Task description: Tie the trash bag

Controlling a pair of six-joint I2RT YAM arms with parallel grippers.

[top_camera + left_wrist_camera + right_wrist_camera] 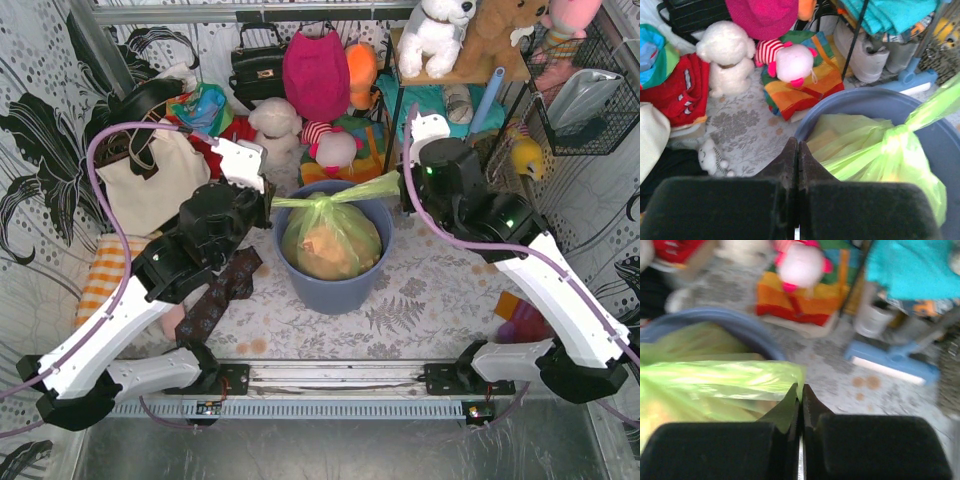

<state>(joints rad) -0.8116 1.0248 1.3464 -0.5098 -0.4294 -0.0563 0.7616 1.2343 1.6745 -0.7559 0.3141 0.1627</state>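
Green bag (335, 235) is thin, light and slick, so pinch the bunched tails near the knot. It sits in the bin (330, 292). Your right gripper (799, 388) clamps one tail. Left gripper (798, 146) is closed, hold unclear.

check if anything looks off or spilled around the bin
Nothing stands out. The bag sits upright in the bin, knotted on top, nothing spilled. Its two tails stretch sideways only because the left gripper and right gripper pinch them.
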